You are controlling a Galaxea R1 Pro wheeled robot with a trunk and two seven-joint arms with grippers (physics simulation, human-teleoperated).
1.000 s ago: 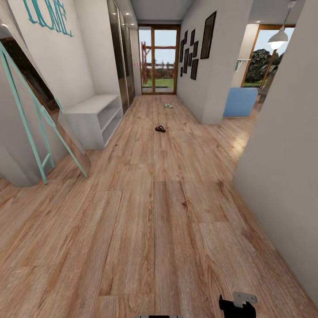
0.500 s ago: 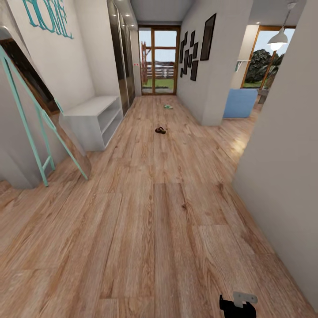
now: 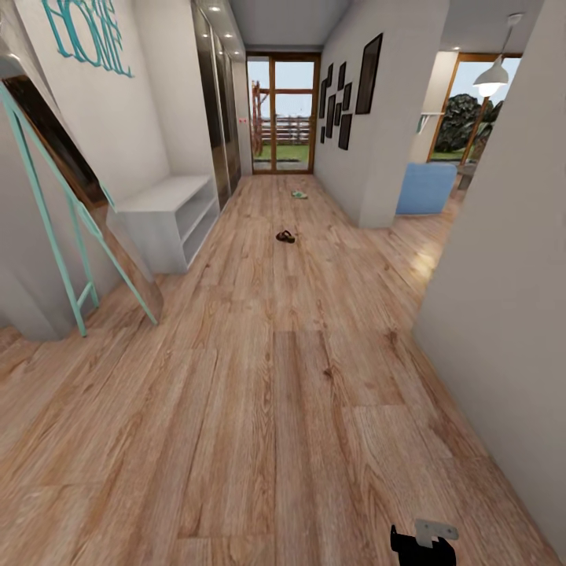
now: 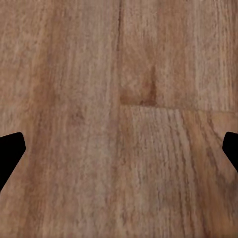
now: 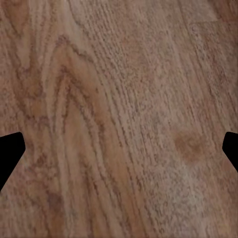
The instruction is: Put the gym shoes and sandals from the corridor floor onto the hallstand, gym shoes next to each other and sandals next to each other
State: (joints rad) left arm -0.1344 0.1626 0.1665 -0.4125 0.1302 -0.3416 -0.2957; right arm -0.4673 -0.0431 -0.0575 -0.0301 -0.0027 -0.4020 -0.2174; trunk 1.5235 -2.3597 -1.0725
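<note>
Camera tilted up; hallstand (image 3: 169, 216) shelves bare (sandals (image 3: 285, 236) floored).

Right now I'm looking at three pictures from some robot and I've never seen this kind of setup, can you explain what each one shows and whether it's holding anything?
These are simulator renders from a wheeled robot with two arms.

The large picture comes from its head camera, looking down a corridor. On the wooden floor ahead lies a dark brown sandal, and farther off a small pale shoe, too small to make out. The low white shoe rack stands along the left wall.

The two smaller pictures come from cameras on the wrists, looking along the fingers. Both the left gripper and the right gripper show black fingertips wide apart, with bare floor between them. So both are open and hold nothing.
</note>
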